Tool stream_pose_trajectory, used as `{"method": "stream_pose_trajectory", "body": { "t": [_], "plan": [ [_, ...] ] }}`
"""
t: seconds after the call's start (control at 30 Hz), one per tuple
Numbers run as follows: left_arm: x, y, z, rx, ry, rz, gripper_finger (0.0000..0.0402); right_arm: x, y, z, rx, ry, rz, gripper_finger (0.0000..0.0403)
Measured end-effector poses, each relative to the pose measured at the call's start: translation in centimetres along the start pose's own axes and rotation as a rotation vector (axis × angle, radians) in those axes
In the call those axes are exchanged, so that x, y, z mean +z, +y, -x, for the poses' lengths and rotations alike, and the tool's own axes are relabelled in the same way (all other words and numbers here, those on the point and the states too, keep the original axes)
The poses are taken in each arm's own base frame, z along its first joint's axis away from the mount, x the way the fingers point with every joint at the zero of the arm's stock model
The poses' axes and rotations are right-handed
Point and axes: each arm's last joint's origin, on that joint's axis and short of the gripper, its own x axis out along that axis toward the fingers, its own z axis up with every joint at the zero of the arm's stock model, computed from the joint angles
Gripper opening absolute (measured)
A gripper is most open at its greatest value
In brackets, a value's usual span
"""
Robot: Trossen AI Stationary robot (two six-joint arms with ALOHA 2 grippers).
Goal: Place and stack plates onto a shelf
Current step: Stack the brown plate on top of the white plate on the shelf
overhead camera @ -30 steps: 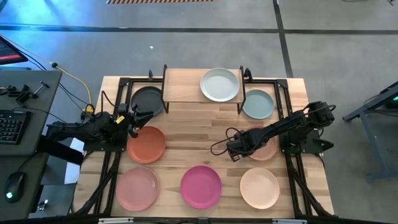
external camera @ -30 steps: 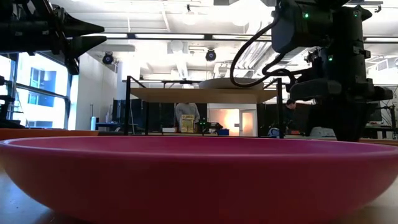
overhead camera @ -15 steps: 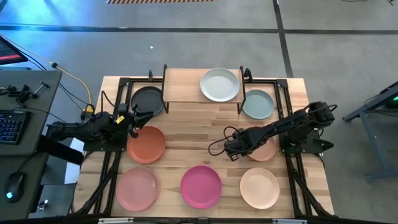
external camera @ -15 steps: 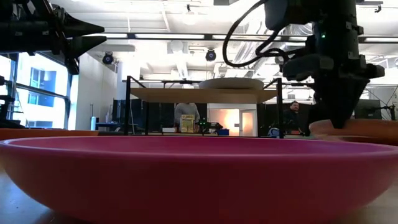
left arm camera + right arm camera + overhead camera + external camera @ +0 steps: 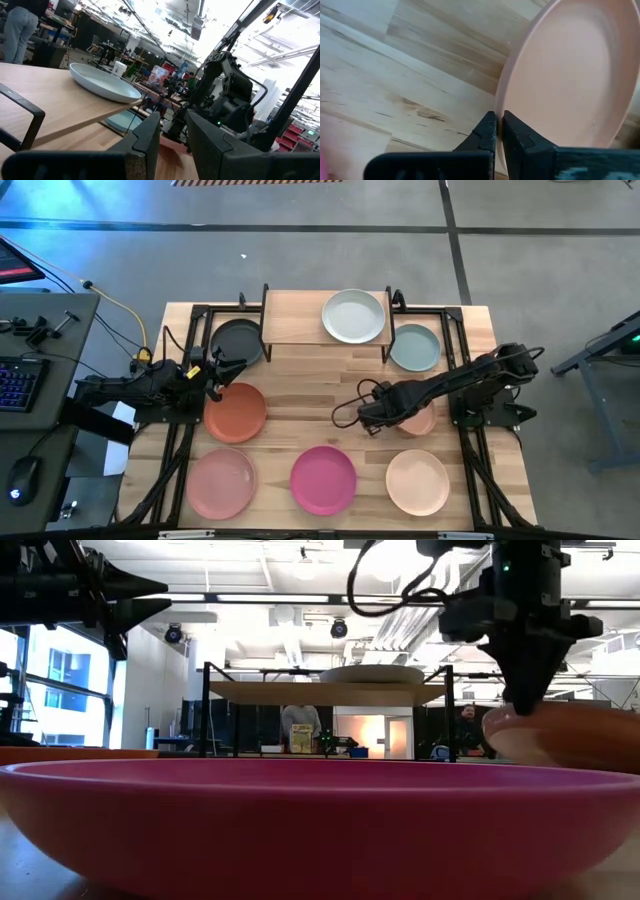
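The shelf [image 5: 295, 317] stands at the table's far edge with a pale grey-green plate [image 5: 353, 315] resting on its right half. My right gripper [image 5: 372, 418] is right of the table's centre, shut on the tan plate [image 5: 420, 420], which shows raised in the low view [image 5: 575, 735]. My left gripper [image 5: 214, 368] waits open at the left, between the dark grey plate [image 5: 236, 340] and the terracotta plate [image 5: 236, 412], touching neither. Pale teal [image 5: 414, 347], pink [image 5: 220, 483], magenta [image 5: 323, 479] and cream [image 5: 417, 481] plates lie flat on the table. My right gripper pinches the tan plate's rim [image 5: 504, 107] on the side toward the table's left, one finger inside the rim and one outside. The fingers [image 5: 522, 700] point down from above. That rim side is lifted and the plate tilts; whether its far side still rests on the table I cannot tell.
Black frame bars [image 5: 190, 360] run along both sides of the table. The shelf's left half is bare wood. A strip of bare tabletop [image 5: 310, 395] lies between the shelf and the near row of plates. People stand in the room beyond the table.
My right gripper, shut on the tan plate's rim throughout, has risen and drifted a little toward the table's left. The plate's gripped side has come up with it, so the plate now shows above the magenta plate's rim in the low view.
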Motion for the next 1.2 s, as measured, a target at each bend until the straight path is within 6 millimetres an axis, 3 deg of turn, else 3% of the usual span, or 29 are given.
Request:
{"method": "stream_pose_trajectory", "body": {
  "t": [0.8,1.2],
  "plan": [
    [-0.2,0.1,0.0,0.008,0.019,-0.005,0.0090,0.8,0.2,4.8,-0.026,-0.065,-0.030,0.0000],
    [-0.2,0.1,0.0,0.008,0.019,-0.005,0.0090,0.7,-0.2,9.1,-0.021,-0.086,-0.059,0.0000]
  ]
}}
